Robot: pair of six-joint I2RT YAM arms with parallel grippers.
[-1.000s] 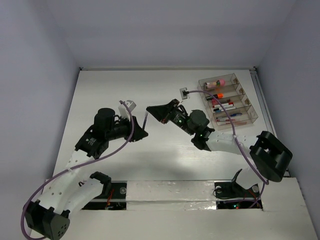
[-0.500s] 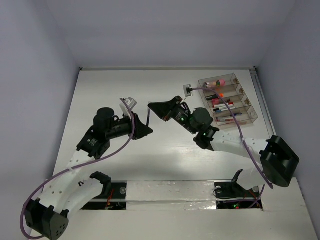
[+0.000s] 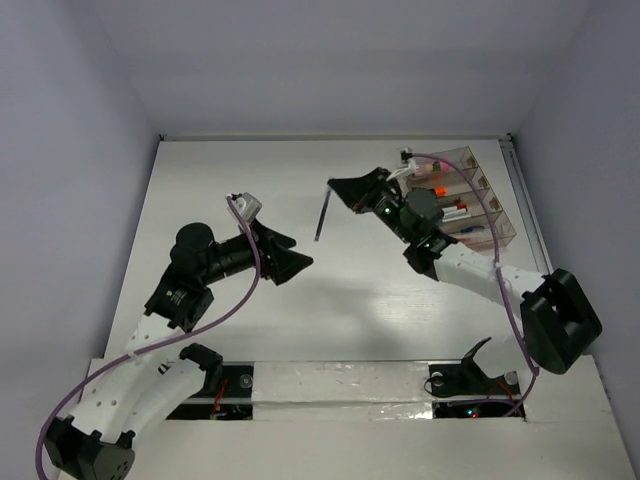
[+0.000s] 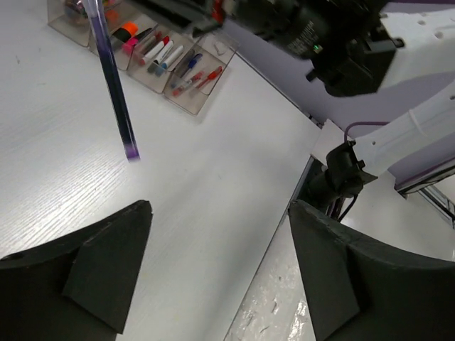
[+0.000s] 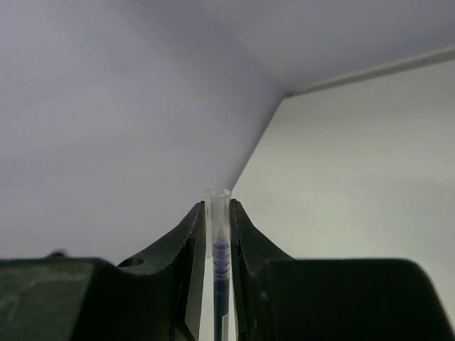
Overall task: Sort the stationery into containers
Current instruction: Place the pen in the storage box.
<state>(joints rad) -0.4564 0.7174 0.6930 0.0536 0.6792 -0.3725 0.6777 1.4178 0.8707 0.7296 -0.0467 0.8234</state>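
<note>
- Top view: my right gripper [image 3: 335,190] pinches the upper end of a thin clear pen with dark purple ink [image 3: 320,220]. The pen hangs over the white table [image 3: 220,180], left of the clear plastic four-compartment organiser [image 3: 505,215] at the far right. My left gripper [image 3: 293,255] is spread and empty, nearer and further left.
- Left wrist view: red and blue pens [image 4: 190,71] lie in one end compartment, which I judge is where this pen belongs.
- Right wrist view: my fingers [image 5: 188,234] squeeze the barrel. I should keep the pinch firm, swing right, line the pen up with the long compartment, then lower it.
</note>
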